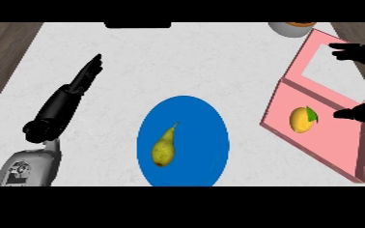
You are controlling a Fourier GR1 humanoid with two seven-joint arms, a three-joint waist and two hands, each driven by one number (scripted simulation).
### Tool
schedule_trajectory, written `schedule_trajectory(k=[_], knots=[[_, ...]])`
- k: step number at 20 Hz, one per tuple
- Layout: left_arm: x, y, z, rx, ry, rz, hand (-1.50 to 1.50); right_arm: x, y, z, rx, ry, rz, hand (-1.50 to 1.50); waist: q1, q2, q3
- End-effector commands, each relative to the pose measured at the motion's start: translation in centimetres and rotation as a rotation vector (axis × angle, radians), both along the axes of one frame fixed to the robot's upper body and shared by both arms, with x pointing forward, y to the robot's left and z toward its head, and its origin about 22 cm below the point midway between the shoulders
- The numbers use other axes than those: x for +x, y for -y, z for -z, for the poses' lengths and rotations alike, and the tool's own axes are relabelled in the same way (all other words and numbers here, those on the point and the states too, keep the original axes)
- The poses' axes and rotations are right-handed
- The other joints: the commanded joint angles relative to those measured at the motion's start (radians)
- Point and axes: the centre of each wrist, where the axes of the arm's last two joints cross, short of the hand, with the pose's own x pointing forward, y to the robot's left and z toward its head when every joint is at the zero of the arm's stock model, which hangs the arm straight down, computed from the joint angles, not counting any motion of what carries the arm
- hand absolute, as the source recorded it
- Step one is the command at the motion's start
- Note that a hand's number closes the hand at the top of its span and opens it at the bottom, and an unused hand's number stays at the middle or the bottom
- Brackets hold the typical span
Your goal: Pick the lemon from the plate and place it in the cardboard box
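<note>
A small round yellow lemon (pixel 302 120) lay inside the pink cardboard box (pixel 324 147), beside the released, spread right robot hand (pixel 352 113). The left robot hand (pixel 87 75) rested with straight fingers. The lemon was probably light, firm and apt to roll, so best held across its middle.

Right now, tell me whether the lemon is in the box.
In: the lemon lies inside the pink box; the blue plate holds only a pear.

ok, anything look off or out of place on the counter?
Nothing spilled or damaged. The lemon lies inside the pink box, which sits at an angle to the counter with its lid open. Only a pear lies on the blue plate.
</note>
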Motion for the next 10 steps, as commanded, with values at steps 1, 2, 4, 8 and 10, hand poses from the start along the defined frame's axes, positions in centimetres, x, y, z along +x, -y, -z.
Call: schedule_trajectory(k=[1, 2, 4, 8, 10], knots=[[-0.5, -1.0, 0.4, 0.0, -0.022, -0.012, 0.0, 0.0, 1.2, 3.1, 0.435, 0.056, 0.085, -1.5, -0.005, -0.003, 0.0], [-0.2, -0.2, 0.0, -0.009, 0.013, -0.008, 0.0, 0.8, 1.0, 2.6, 0.498, 0.03, 0.099, -1.5, -0.003, -0.002, -0.002], [-0.4, 0.1, 1.4, -0.004, -0.006, -0.011, 0.0, 1.0, 2.5, 2.2, 0.587, 0.013, 0.159, -1.5, -0.001, 0.004, -0.002], [0.3, -0.1, -1.7, 0.001, 0.011, -0.004, 0.0, 0.3, 6.2, -0.2, 0.658, 0.024, 0.284, -1.5, 0.006, 0.002, -0.001], [0.8, 0.2, -0.4, 0.013, 0.006, 0.017, 0.0, 0.0, 8.4, 0.2, 0.651, 0.072, 0.322, -1.5, 0.013, 0.008, -0.001]])
